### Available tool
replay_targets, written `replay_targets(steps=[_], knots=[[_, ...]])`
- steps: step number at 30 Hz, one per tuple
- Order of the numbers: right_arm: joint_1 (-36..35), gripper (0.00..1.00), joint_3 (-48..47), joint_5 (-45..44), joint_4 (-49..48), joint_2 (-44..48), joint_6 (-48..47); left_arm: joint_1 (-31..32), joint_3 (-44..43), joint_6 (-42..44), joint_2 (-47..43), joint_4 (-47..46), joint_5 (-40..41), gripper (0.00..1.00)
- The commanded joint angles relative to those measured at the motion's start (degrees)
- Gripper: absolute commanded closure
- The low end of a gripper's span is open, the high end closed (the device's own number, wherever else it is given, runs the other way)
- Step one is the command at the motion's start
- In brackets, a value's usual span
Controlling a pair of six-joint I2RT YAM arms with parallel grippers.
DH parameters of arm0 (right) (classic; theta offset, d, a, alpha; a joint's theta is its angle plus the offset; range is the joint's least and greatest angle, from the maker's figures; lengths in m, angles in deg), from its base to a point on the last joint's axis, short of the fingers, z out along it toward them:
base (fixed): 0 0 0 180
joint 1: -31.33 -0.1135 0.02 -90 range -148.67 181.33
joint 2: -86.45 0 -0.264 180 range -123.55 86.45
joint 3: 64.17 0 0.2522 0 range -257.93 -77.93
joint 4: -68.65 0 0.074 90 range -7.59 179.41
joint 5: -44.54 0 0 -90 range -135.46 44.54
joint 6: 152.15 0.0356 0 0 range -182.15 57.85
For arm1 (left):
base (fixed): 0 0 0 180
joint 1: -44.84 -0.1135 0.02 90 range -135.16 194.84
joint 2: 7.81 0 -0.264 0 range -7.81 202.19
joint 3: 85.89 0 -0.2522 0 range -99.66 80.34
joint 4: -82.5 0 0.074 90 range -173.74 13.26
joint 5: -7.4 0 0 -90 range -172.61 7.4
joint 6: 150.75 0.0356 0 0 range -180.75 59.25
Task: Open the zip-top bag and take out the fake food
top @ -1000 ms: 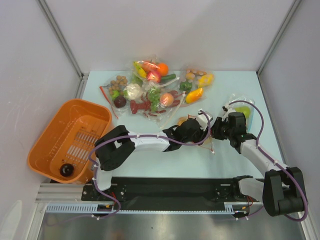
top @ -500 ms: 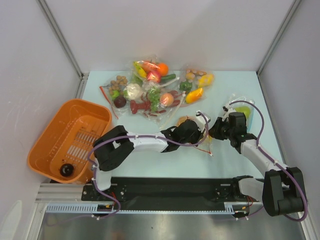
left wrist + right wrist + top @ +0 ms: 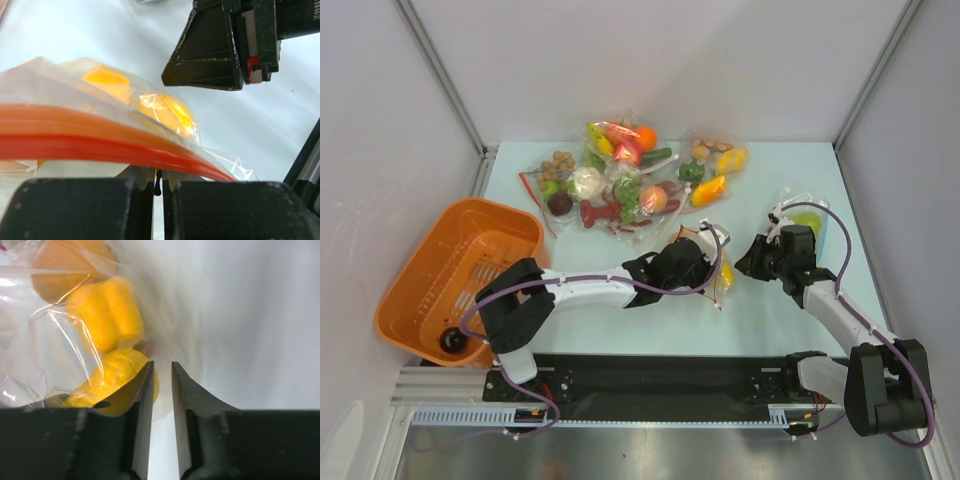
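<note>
The zip-top bag (image 3: 718, 272) lies mid-table between both grippers. In the left wrist view its orange-red zip strip (image 3: 100, 145) runs across just above my left gripper (image 3: 159, 175), which is shut on the bag's edge below the strip. Yellow pieces of fake food (image 3: 165, 110) sit inside the bag. In the top view my left gripper (image 3: 705, 262) is at the bag's left side. My right gripper (image 3: 752, 258) is just right of the bag. Its jaws (image 3: 162, 371) stand slightly apart, with the bag (image 3: 50, 350), yellow pieces (image 3: 105, 315) and an orange piece (image 3: 65, 265) to their left.
A pile of clear bags with toy food (image 3: 620, 185) lies at the back. Another bag with a green item (image 3: 808, 220) lies behind the right gripper. An orange basket (image 3: 420, 260) stands at the left edge with a dark ball (image 3: 453, 340) inside.
My left gripper has pulled the bag to the left, away from my right gripper. My right gripper has stayed nearly in place, now apart from the bag.
</note>
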Motion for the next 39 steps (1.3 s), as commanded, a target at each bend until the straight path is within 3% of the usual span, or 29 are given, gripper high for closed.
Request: replay_targets(steps=[1, 5, 13, 14, 15, 23, 39], knots=[[0.9, 0.73, 0.5, 5.4, -1.7, 2.6, -1.5, -0.2, 2.2, 1.8, -4.5, -0.9, -0.7, 1.00], [2.1, 0.50, 1.4, 10.9, -3.7, 3.1, -0.3, -0.6, 5.1, 2.5, -6.1, -1.4, -1.1, 1.00], [3.5, 0.29, 2.4, 18.0, -4.7, 4.8, 0.8, -3.4, 8.6, 1.0, -10.6, 0.6, 1.0, 1.00], [3.5, 0.18, 2.4, 18.8, -4.4, 5.1, 0.7, -3.9, 8.9, 0.7, -11.0, 0.7, 0.8, 1.00], [3.5, 0.15, 2.8, 18.8, -3.7, 5.3, 0.6, -5.1, 9.4, 0.2, -11.5, 0.9, 0.0, 1.00], [1.8, 0.18, 4.7, 18.2, -6.3, 1.0, 2.8, -7.0, 11.5, 0.0, -12.8, 0.0, -3.2, 1.00], [-8.5, 0.24, 3.2, 17.1, -22.6, -12.7, 7.9, -7.8, 11.9, -1.8, -12.7, -1.2, -8.6, 1.00]])
